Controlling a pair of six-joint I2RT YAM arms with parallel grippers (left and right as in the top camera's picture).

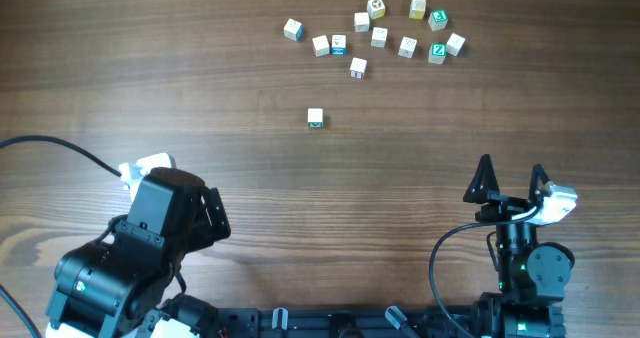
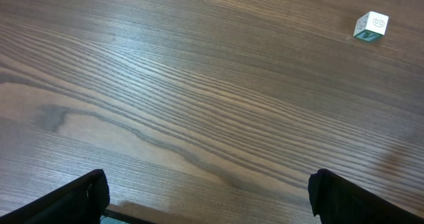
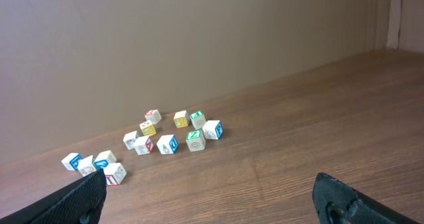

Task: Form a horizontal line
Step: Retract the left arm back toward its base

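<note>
The left end effector [image 2: 209, 181] and right end effector [image 3: 211, 181] are held open, empty. A cube from the cluster [image 1: 379, 37] should be set flush beside the lone cube [image 1: 315, 118].

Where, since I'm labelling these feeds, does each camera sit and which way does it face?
Overhead: above the table, looking straight down; left arm, right arm at bottom edge.
Left wrist: on the left arm, angled down at the lone cube; left gripper, fingers at bottom corners.
Right wrist: low, facing forward at the cube cluster and wall; right gripper, fingers at bottom corners.
Shared: the lone cube in overhead and left wrist; the cube cluster in overhead and right wrist.
</note>
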